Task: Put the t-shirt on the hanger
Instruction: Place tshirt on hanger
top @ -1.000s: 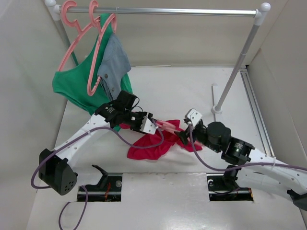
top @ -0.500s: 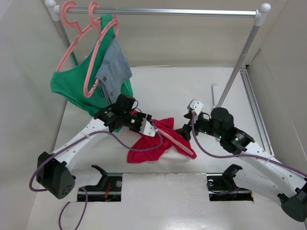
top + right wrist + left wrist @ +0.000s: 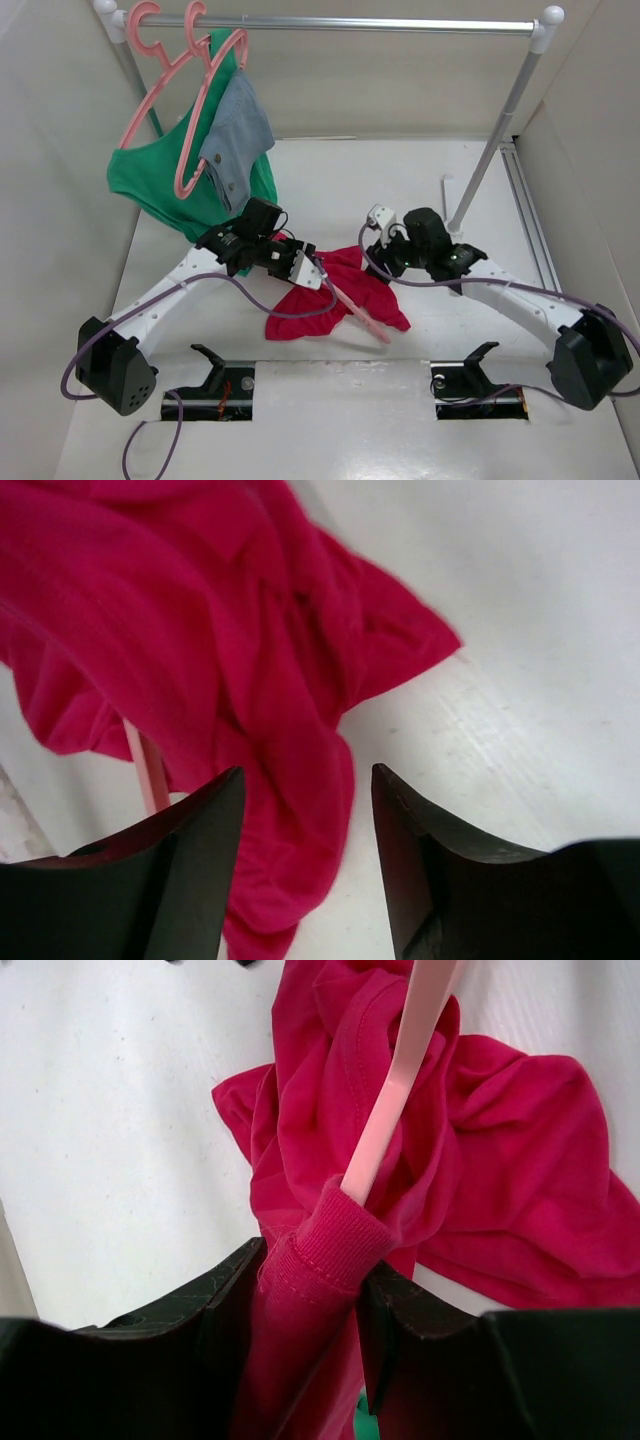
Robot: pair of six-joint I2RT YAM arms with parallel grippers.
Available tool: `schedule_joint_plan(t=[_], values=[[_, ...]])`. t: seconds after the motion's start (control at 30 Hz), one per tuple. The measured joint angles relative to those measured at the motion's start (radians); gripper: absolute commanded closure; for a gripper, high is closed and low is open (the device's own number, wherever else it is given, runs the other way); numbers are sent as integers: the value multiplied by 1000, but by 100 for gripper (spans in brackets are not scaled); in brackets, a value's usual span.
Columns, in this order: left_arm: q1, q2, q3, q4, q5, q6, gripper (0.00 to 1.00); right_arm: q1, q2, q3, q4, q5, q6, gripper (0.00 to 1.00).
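Note:
The crimson t-shirt (image 3: 345,292) lies crumpled on the white table. My left gripper (image 3: 316,268) is shut on its ribbed collar (image 3: 335,1235). The thin pink hanger (image 3: 360,312) comes out of that collar and slants down-right over the cloth; it also shows in the left wrist view (image 3: 400,1070). Whether the fingers also pinch the hanger is hidden by the cloth. My right gripper (image 3: 381,255) is open and empty, just above the shirt's far right edge. In the right wrist view (image 3: 308,780) it hovers over the shirt (image 3: 180,610), with a bit of hanger (image 3: 148,770) beside the left finger.
A clothes rail (image 3: 360,22) spans the back. At its left end hang two pink hangers with a green garment (image 3: 150,185) and a grey-blue one (image 3: 235,130). The rack's right upright (image 3: 490,150) and foot (image 3: 452,232) stand just behind my right arm. Walls close in both sides.
My right arm has pulled back and to the left, off the hanger's end. The hanger's free end has swung toward the near edge. The left gripper has hardly moved.

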Motion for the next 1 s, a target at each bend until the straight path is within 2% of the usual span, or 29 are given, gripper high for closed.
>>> schedule_joint_plan(t=[0.17,0.37,0.6,0.7,0.73,0.8,0.83,1.0], values=[[1,0,10,-18,26,0,100,93,33,-10,8,-12,-13,32],[1,0,14,-29,39,-1,100,194,43,-28,51,-2,-16,32],[1,-2,14,-29,40,-21,100,220,146,-94,74,60,14,32],[1,-2,14,-27,40,-42,100,233,175,-103,89,82,33,50],[1,-2,14,-25,40,-50,100,238,183,-103,96,96,41,66],[6,-2,14,-23,43,-72,100,240,191,-103,107,123,62,83],[10,-2,14,-21,48,-84,100,241,192,-105,113,140,74,100],[58,-2,21,0,82,-164,100,192,113,-180,144,195,149,100]])
